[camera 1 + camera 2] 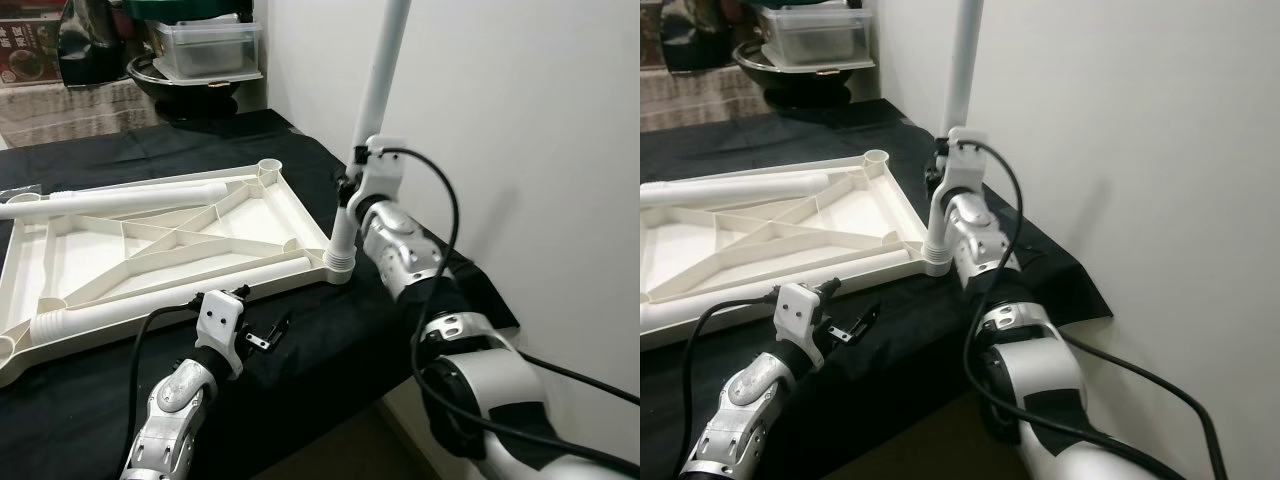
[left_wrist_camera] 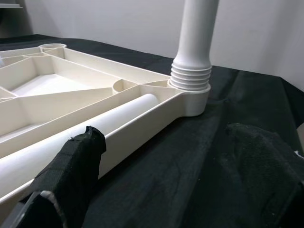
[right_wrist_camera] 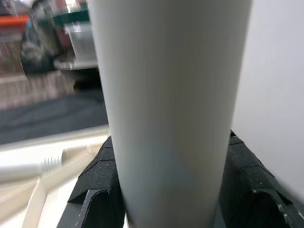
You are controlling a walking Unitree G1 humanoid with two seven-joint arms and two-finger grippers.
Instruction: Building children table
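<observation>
I log the tabletop (image 1: 150, 250) as cream moulded plastic, smooth with a soft sheen. The upright leg (image 1: 375, 90) reads as white plastic, smooth, ridged at its threaded base. The cloth (image 2: 190, 161) under them is matt black woven fabric. Left gripper (image 1: 262, 337) finger pads (image 2: 76, 161) look coarse, textured black. My arm shells appear glossy silver.

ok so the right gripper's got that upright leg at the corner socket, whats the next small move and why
Probably keep turning the upright leg down into the corner socket. The right gripper is shut on it low on the shaft, and its threaded rings show above the socket rim, so it looks not fully seated. The left gripper rests open by the tabletop's edge.
</observation>
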